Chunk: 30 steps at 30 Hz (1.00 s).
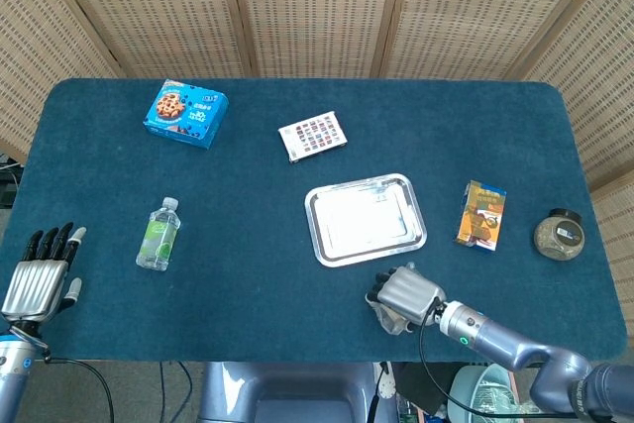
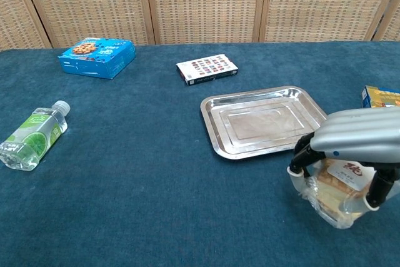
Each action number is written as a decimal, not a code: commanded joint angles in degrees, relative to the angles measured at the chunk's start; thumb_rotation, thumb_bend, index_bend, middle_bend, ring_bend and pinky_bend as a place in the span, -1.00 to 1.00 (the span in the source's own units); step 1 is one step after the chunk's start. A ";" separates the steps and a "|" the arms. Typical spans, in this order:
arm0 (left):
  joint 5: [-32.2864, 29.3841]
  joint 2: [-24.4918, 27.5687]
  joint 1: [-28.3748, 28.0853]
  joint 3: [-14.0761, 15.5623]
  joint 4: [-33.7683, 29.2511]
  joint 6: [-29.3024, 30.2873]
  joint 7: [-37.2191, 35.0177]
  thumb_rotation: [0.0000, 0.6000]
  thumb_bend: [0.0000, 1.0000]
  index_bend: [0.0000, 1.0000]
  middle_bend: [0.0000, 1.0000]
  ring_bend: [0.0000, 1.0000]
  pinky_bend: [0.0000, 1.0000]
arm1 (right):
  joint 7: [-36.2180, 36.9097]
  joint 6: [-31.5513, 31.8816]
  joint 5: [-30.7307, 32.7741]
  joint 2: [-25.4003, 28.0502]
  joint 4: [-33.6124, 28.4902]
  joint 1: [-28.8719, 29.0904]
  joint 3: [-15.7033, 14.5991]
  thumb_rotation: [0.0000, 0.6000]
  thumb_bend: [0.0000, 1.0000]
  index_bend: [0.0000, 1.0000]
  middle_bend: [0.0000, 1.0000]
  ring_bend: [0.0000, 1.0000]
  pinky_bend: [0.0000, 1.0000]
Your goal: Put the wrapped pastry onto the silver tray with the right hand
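Here the right hand (image 2: 356, 154) sits near the front edge of the tabletop (image 1: 248, 195), toward its right half, with its fingers (image 2: 300, 157) curled down around the wrapped pastry (image 2: 337, 195). The pastry, in clear plastic with a red mark on its label, is held inside that grasp; whether its underside touches the cloth cannot be told. In the head view the same hand (image 1: 404, 296) shows just in front of the silver tray (image 1: 319, 235), close to the tray's front right corner but apart from it.

The tray (image 2: 215, 136) lies flat a little right of the tabletop's middle. The pastry is outside it, on the side nearer the front edge.

The left hand (image 1: 38, 279) hovers over the front left corner of the tabletop, fingers straight, a little apart, holding nothing.

A small bottle with a green label (image 1: 158, 235) lies on its side toward the left edge. A blue biscuit box (image 1: 185, 113) sits near the back left corner. A flat white packet with a printed grid (image 1: 312, 135) lies behind the tray. A small yellow and brown box (image 1: 481, 215) lies right of the tray, and a round dark-lidded jar (image 1: 559, 234) stands by the right edge.
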 commanded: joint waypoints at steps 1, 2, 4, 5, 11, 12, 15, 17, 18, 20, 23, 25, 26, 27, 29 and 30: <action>-0.09 -0.05 -0.13 -0.03 -0.04 -0.22 -0.04 1.00 -0.09 -1.00 -1.00 -1.00 -1.00 | -1.62 -3.36 2.97 2.16 -3.25 1.58 1.17 1.00 -0.33 -0.26 -0.21 -0.52 -0.23; -0.18 -0.07 -0.18 -0.06 0.02 -0.31 0.01 1.00 -0.09 -1.00 -1.00 -1.00 -1.00 | -1.82 -4.04 3.39 2.50 -3.65 2.00 1.40 1.00 -0.33 -0.26 -0.21 -0.52 -0.23; -0.41 -0.22 -0.36 -0.06 0.15 -0.64 0.32 1.00 -0.09 -1.00 -1.00 -1.00 -1.00 | -2.42 -5.77 4.63 3.14 -4.41 3.17 2.24 1.00 -0.33 -0.26 -0.21 -0.52 -0.23; -0.51 -0.30 -0.48 -0.06 0.15 -0.85 0.45 1.00 -0.09 -1.00 -1.00 -1.00 -1.00 | -2.94 -6.73 5.53 3.34 -4.76 3.87 2.85 1.00 -0.33 -0.26 -0.21 -0.52 -0.23; -0.94 0.10 -0.53 -0.35 -0.38 -0.88 -0.24 1.00 -0.09 -1.00 -1.00 -1.00 -1.00 | -2.17 -10.32 10.14 2.32 -3.34 7.55 6.89 1.00 -0.33 -0.26 -0.21 -0.52 -0.23; -0.98 0.19 -0.53 -0.32 -0.40 -0.93 -0.36 1.00 -0.09 -1.00 -1.00 -1.00 -1.00 | -1.96 -10.54 10.66 2.09 -2.75 8.01 7.42 1.00 -0.33 -0.26 -0.21 -0.52 -0.23; -1.24 0.21 -0.42 -0.29 -0.11 -0.94 -0.67 1.00 -0.09 -1.00 -1.00 -1.00 -1.00 | -1.15 -10.68 11.54 1.36 -1.08 8.89 8.49 1.00 -0.33 -0.26 -0.21 -0.52 -0.23; -1.56 0.19 -0.34 -0.30 0.13 -1.00 -0.84 1.00 -0.09 -1.00 -1.00 -1.00 -1.00 | -0.45 -10.98 12.18 0.69 0.41 9.51 9.09 1.00 -0.33 -0.26 -0.21 -0.52 -0.23; -1.63 0.18 -0.32 -0.30 0.19 -1.01 -0.88 1.00 -0.09 -1.00 -1.00 -1.00 -1.00 | -0.25 -11.10 12.36 0.49 0.84 9.70 9.25 1.00 -0.33 -0.26 -0.21 -0.52 -0.23; -1.75 0.19 -0.29 -0.33 0.31 -1.00 -1.05 1.00 -0.09 -1.00 -1.00 -1.00 -1.00 | 0.29 -11.37 12.86 -0.22 2.20 10.27 9.74 1.00 -0.33 -0.26 -0.21 -0.52 -0.23; -1.87 0.28 -0.33 -0.41 0.39 -1.05 -1.33 1.00 -0.09 -1.00 -1.00 -1.00 -1.00 | 1.27 -11.80 13.79 -1.86 5.16 11.29 10.67 1.00 -0.33 -0.26 -0.21 -0.52 -0.23; -2.05 0.34 -0.41 -0.47 0.48 -1.27 -1.51 1.00 -0.09 -1.00 -1.00 -1.00 -1.00 | 1.73 -12.17 14.53 -3.10 7.41 11.94 11.20 1.00 -0.33 -0.26 -0.21 -0.52 -0.23; -2.18 0.36 -0.46 -0.48 0.57 -1.43 -1.60 1.00 -0.09 -1.00 -1.00 -1.00 -1.00 | 2.12 -12.53 15.09 -3.86 8.81 12.40 11.54 1.00 -0.33 -0.26 -0.21 -0.52 -0.23; -2.25 0.38 -0.49 -0.48 0.64 -1.55 -1.70 1.00 -0.09 -1.00 -1.00 -1.00 -1.00 | 2.35 -12.73 15.41 -4.43 9.89 12.74 11.78 1.00 -0.33 -0.26 -0.21 -0.52 -0.23; -2.35 0.41 -0.51 -0.48 0.77 -1.71 -1.96 1.00 -0.09 -1.00 -1.00 -1.00 -1.00 | 2.70 -12.94 15.79 -5.34 11.67 13.22 12.11 1.00 -0.33 -0.26 -0.21 -0.52 -0.23; -2.40 0.43 -0.52 -0.50 0.83 -1.74 -2.05 1.00 -0.09 -1.00 -1.00 -1.00 -1.00 | 2.92 -13.01 15.97 -5.71 12.35 13.38 12.24 1.00 -0.33 -0.26 -0.21 -0.52 -0.23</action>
